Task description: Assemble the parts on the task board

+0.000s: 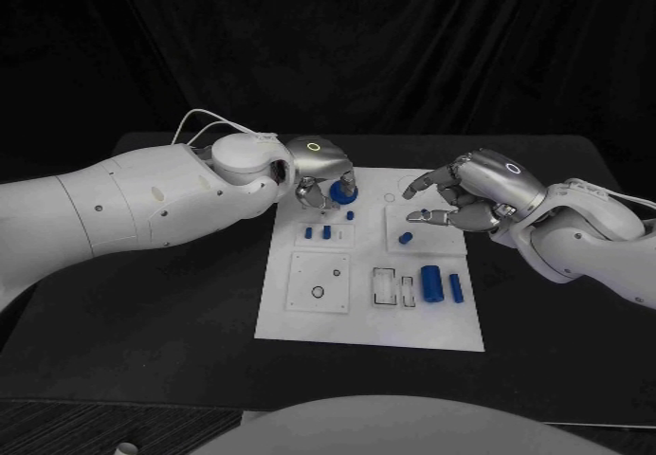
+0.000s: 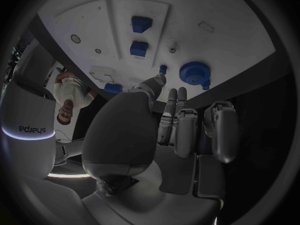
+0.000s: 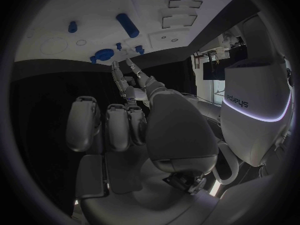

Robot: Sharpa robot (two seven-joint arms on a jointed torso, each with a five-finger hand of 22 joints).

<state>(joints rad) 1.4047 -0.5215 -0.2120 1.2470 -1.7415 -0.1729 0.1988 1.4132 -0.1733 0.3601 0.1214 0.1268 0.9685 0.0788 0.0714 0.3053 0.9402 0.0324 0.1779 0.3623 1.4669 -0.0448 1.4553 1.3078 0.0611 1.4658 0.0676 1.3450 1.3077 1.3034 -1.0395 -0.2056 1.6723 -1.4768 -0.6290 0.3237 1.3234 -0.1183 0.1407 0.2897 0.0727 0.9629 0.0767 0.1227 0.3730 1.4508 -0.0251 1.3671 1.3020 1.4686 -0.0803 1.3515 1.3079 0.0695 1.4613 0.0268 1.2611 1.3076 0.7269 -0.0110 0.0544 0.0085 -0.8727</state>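
The white rectangular task board (image 1: 369,327) lies mid-frame in the head view. At its upper left corner the left hand (image 1: 318,175) hangs over a round blue disc-shaped part (image 1: 342,191); whether its fingers touch the disc I cannot tell. In its wrist view they look loosely extended, apart from the disc. The right hand (image 1: 463,194), upper right, hovers with fingers spread, holding nothing. Judging by this, seating the disc calls for a centred, vertical descent.
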